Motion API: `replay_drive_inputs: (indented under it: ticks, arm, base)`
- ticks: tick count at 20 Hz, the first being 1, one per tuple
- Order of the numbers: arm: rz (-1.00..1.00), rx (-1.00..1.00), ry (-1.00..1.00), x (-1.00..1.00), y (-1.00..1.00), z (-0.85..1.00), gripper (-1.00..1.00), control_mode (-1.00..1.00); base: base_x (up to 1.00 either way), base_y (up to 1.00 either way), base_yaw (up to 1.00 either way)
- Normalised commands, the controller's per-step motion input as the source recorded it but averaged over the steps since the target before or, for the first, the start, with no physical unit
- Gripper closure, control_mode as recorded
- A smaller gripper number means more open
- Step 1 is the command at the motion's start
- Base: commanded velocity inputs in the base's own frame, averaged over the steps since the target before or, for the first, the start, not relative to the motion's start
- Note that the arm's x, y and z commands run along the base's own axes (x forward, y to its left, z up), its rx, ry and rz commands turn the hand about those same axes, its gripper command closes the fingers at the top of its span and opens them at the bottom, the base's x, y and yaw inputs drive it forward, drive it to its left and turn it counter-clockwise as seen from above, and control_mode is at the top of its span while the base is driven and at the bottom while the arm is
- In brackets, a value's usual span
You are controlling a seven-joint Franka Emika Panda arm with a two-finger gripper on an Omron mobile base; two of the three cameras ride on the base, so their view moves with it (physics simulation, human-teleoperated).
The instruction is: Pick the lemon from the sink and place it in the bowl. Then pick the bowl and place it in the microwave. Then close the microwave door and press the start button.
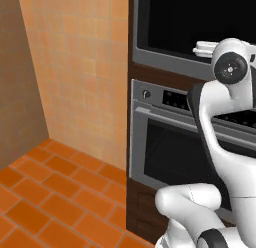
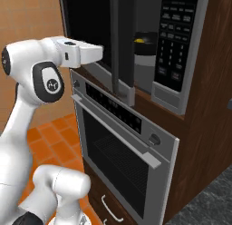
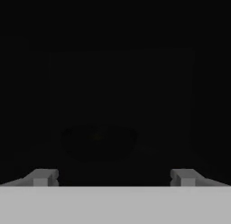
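- We see the wide dark glass microwave door with its grey metal frame standing open, at a slant to the right base camera, its lower corner hanging just above the control strip of the larger steel oven with a bar handle.
- Through the gap beside the door, inside the built-in grey-framed microwave, sits the glossy black round bowl, with the small bright yellow lemon showing at its rim. We judge the first two stages done.
- The hand camera looks into near-darkness; a faint round shape may be the bowl seen through the glass, but we cannot be sure.
- The two-finger gripper is spread wide, its tips far apart at the bottom of the hand view, nothing between them.
- In the right base view the white hand sits beside the outer face of the door, near it; contact cannot be told.
- Handling judgement: the door is a stiff hinged panel, smooth glass, likely slippery; no need to grip it. Better to push flat on the outer face, well away from the hinge, near the free edge.
- Risk: a glancing push may slide off the glass.
- Still to come: the start button on the dark keypad panel.
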Motion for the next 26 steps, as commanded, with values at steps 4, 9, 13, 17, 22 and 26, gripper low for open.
replay_drive_inputs:
  ticks: [4,9,13,17,22,26]
  arm:
    - [0.07,0.07,-0.03,0.48,-0.5,0.0,-1.0,-1.0]
    - [0.11,0.08,0.0,0.66,-0.55,0.0,-1.0,-1.0]
    - [0.15,0.07,0.0,0.92,-0.53,-0.02,-1.0,-1.0]
    - [0.05,0.02,0.01,-0.41,0.07,0.02,-1.0,-1.0]
    - [0.0,0.0,-0.01,-1.0,0.56,0.27,-1.0,-1.0]
    - [0.0,-0.05,-0.01,-1.0,0.19,0.15,1.0,-1.0]
  base:
    - [0.0,0.0,0.0]
    - [0.0,0.0,0.0]
    - [0.0,0.0,0.0]
    - [0.0,0.0,0.0]
    - [0.0,0.0,0.0]
    - [0.0,0.0,0.0]
